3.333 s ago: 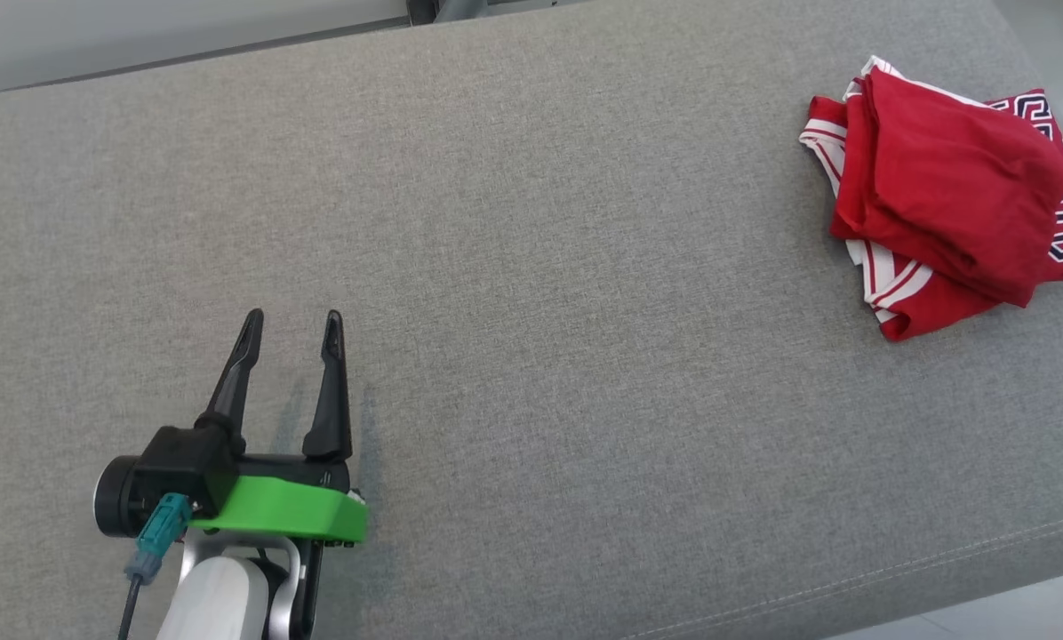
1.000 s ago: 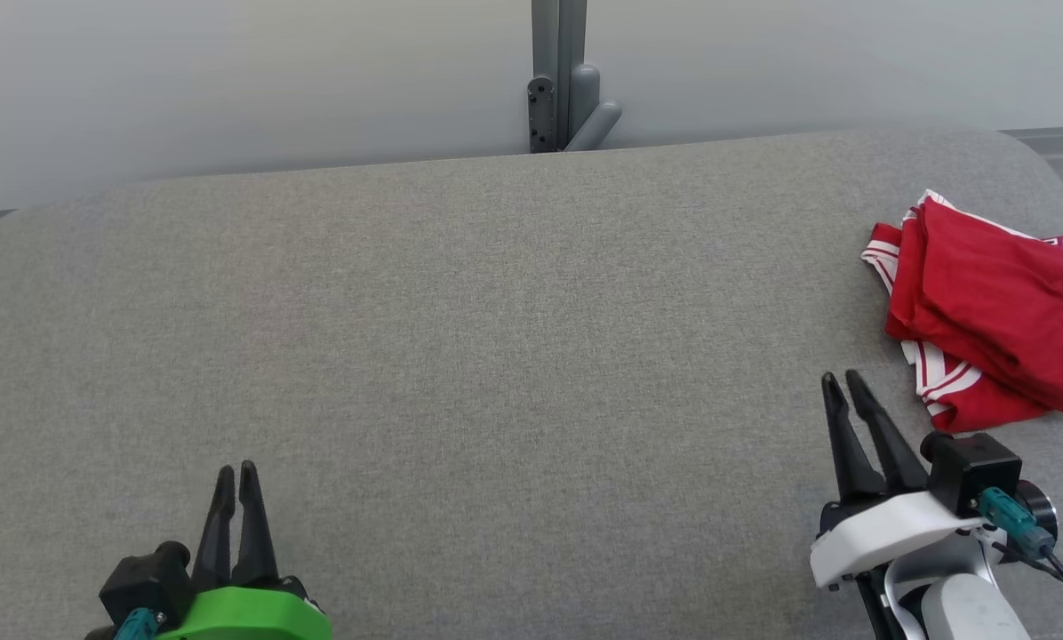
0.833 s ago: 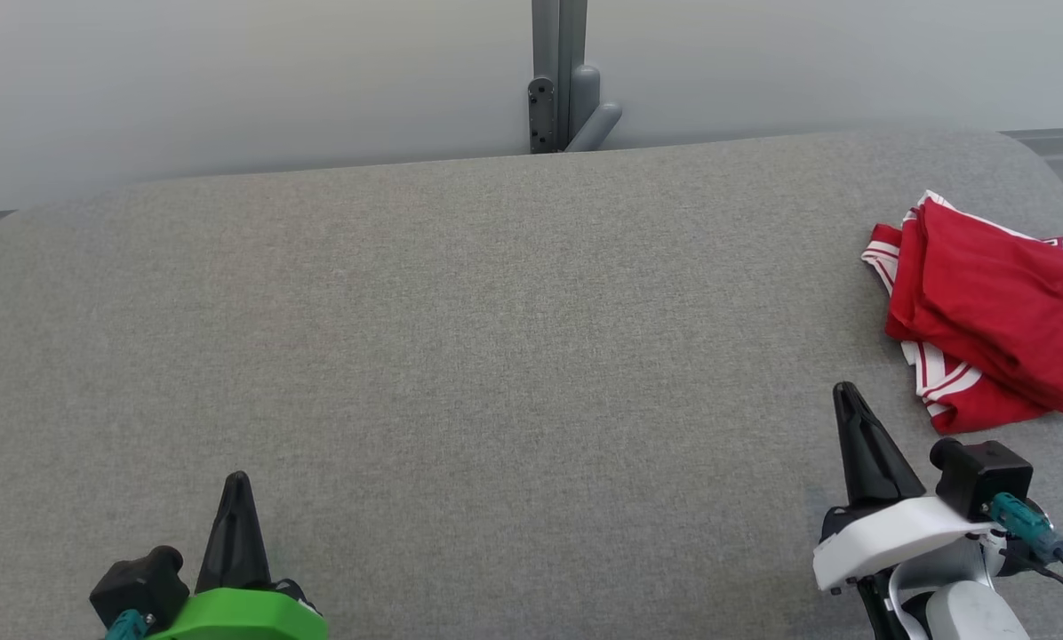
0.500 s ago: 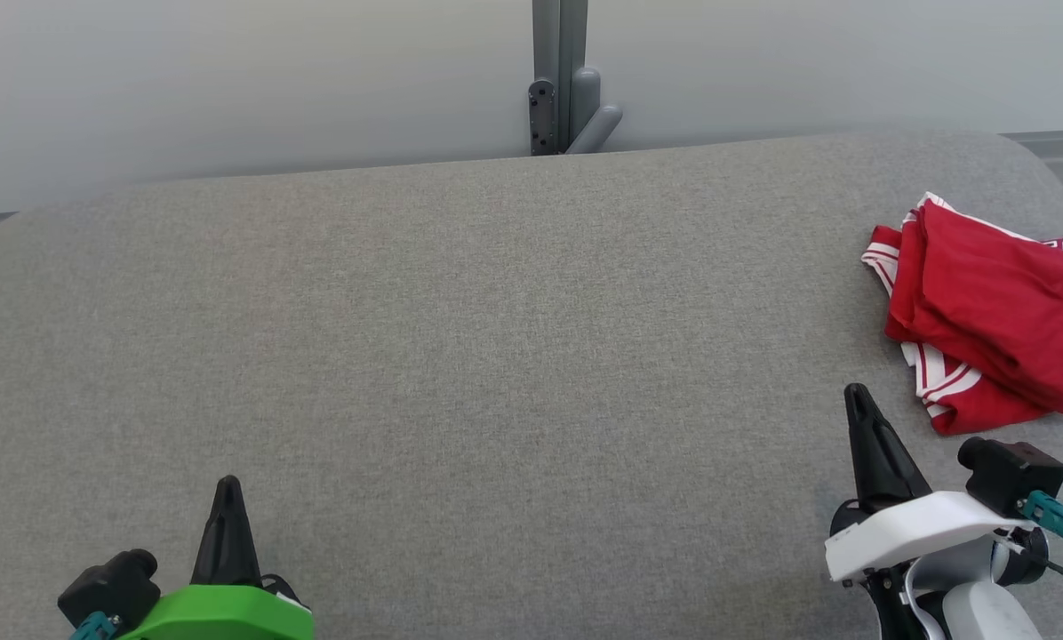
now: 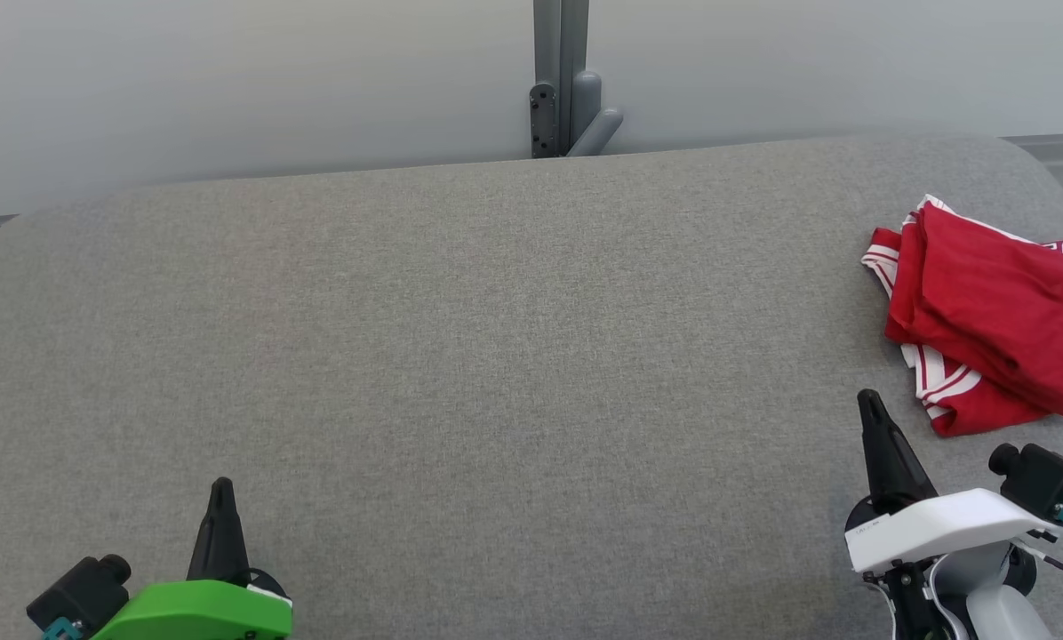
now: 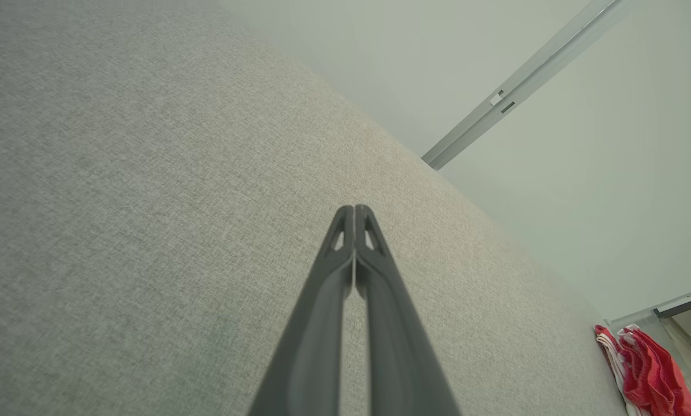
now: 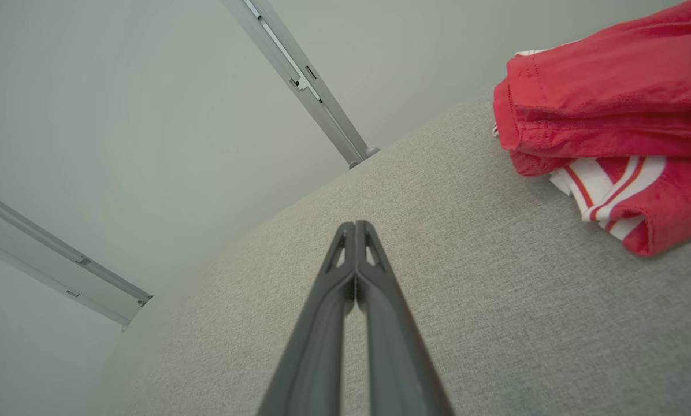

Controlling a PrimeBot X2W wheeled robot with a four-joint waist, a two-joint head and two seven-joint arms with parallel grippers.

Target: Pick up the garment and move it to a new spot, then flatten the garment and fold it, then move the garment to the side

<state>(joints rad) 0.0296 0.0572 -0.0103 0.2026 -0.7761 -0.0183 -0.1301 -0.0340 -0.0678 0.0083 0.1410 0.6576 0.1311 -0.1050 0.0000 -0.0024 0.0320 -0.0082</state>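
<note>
Grey woven upholstery (image 5: 496, 356) stretches wide in front of you, with a pale wall behind it and a grey post (image 5: 560, 80) rising at the far edge, ahead of both claws and between them. Your left claw (image 5: 221, 493) hangs low over the near edge, its fingers pinched tight together with nothing between them. Your right claw (image 5: 871, 404) is likewise clenched and empty, and its tips meet cleanly in its wrist view.

The garment (image 5: 994, 311) is a red jersey with white striped trim and some dark lettering. It lies just ahead of the right claw and off to that claw's right, near but not touching, and well away to the right of the left claw. It sits in no container and rests straight on the upholstery, close to the right end.

The garment looks gathered into a layered, roughly folded bundle rather than spread flat. Judging from that and from where it lies, you are probably at the end of the task. Lifting, flattening, folding and setting aside all look done, though the fold is loose. If this is the start instead, every step is left, and the pictures alone cannot settle that.
</note>
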